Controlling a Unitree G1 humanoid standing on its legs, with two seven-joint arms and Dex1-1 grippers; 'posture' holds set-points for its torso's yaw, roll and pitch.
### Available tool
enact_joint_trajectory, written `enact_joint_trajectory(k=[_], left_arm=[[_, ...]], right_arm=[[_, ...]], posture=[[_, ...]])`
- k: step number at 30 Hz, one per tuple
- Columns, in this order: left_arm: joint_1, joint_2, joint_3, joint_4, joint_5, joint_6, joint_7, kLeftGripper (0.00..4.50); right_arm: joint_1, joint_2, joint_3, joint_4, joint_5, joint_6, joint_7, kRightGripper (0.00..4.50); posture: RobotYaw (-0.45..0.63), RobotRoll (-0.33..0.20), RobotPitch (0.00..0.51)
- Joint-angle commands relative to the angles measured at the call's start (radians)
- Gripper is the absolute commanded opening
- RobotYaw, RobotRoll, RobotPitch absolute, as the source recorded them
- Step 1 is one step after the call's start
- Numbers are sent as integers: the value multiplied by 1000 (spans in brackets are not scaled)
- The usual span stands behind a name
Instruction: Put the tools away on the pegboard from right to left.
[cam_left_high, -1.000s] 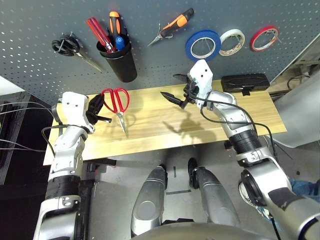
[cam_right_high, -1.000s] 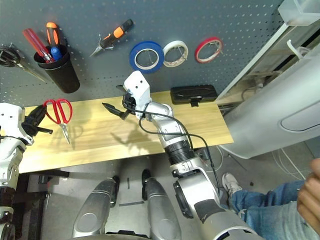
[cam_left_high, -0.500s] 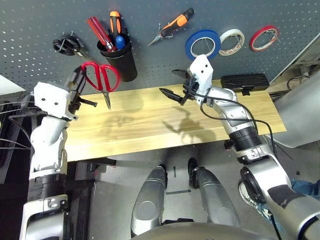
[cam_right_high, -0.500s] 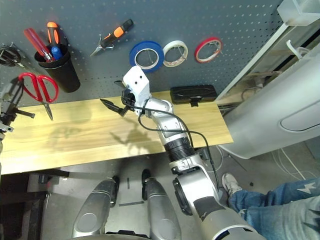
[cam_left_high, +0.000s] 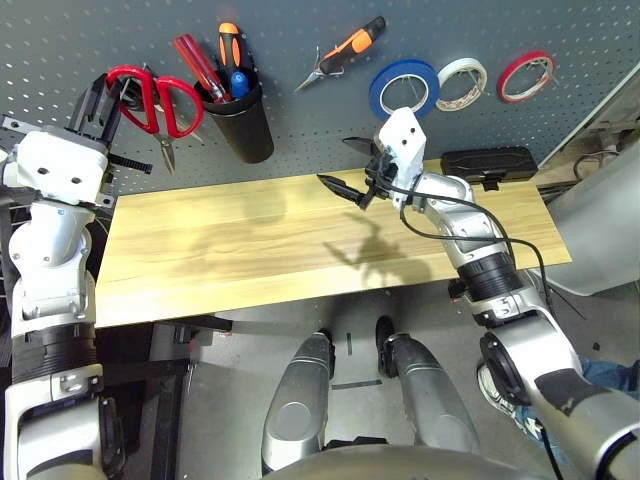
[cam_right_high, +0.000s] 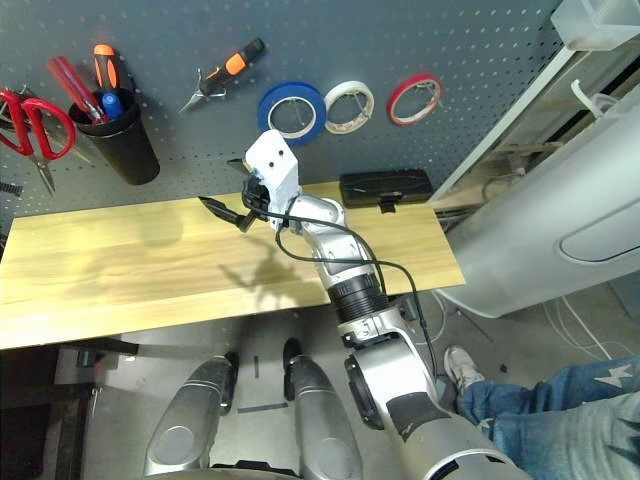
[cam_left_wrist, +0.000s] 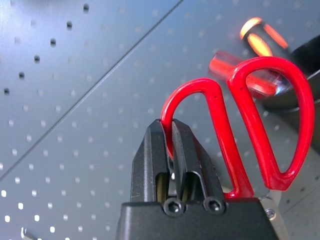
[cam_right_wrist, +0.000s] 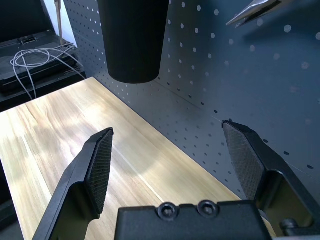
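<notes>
Left gripper (cam_left_wrist: 172, 150) clamping 1 loop of the red scissors (cam_left_high: 155, 95), holding them up against the pegboard (cam_left_high: 300, 130) at its left end, just left of the cup (cam_left_high: 240, 120). Blades pointing down, hanging clear of the surface (cam_left_high: 300, 235). Seeing black scissors (cam_left_high: 118, 85) right behind the red loops, can't tell if touching.

Right gripper (cam_right_wrist: 170, 165) hovering over the back of the surface near the middle, fingers (cam_right_wrist: 97, 167) spread wide, gripping nothing, pointing toward the cup.

Already hanging on the pegboard: blue tape (cam_left_high: 405, 88) with white tape (cam_left_high: 464, 82) and red tape (cam_left_high: 528, 75) to its right, pliers (cam_left_high: 345, 50) tilted just left of the blue ring. Sitting in the cup: small blue screwdriver (cam_left_high: 238, 83) plus a red-handled (cam_left_high: 200, 65) and an orange-handled one (cam_left_high: 229, 50).

Black case (cam_left_high: 490, 165) lying at the back right of the surface.
</notes>
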Motion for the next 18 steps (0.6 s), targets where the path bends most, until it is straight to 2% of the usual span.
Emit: enact_joint_trajectory(k=[1,18], left_arm=[[-23,20,-3,63,3,-31,2,15],[-206,38,-98,451,32,-65,-12,15]], right_arm=[[0,5,1,11,8,-6,3,4500],[6,-9,-6,-3,7,1,-11,4500]], posture=[[167,0,251],[138,0,244]])
